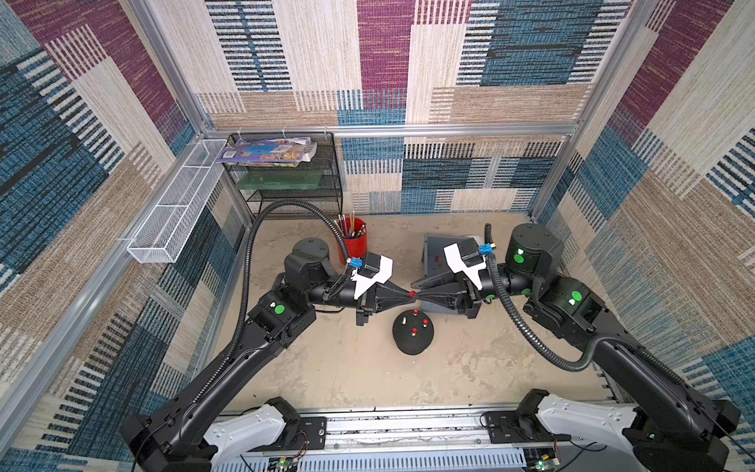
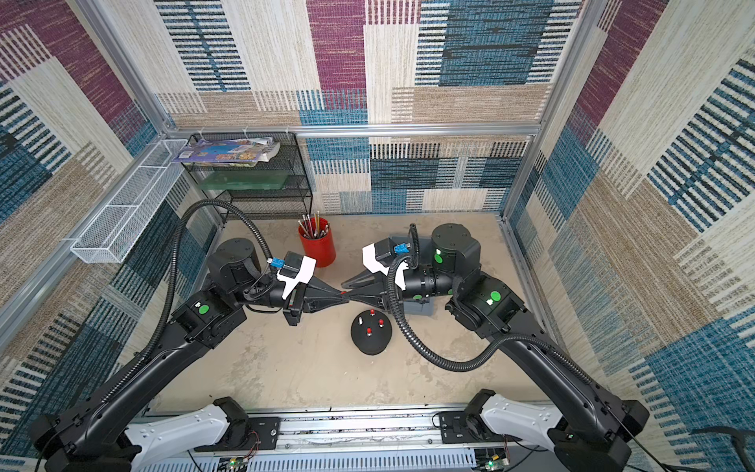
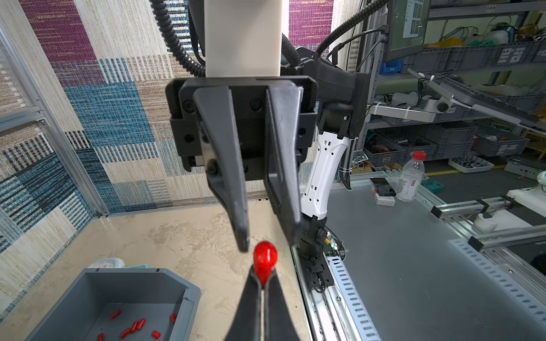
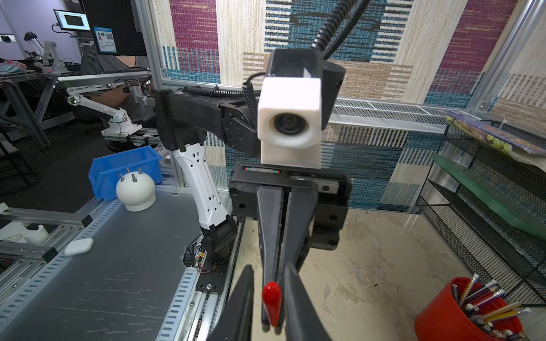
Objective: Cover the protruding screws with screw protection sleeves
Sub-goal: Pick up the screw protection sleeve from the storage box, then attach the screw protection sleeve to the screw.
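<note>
We see the left gripper [image 1: 408, 295] pinched shut on one red sleeve [image 3: 265, 261], held in mid-air. Facing it tip to tip, the right gripper [image 4: 269, 267] has its jaws parted either side of that sleeve, not gripping it. Close by, the black dome [image 1: 412, 343] carries four screws [image 1: 403, 321], three capped red, one bare

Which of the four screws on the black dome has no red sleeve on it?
The screw on the left-arm side of the dome: bare silvery metal, while the other three wear red sleeves.
</note>
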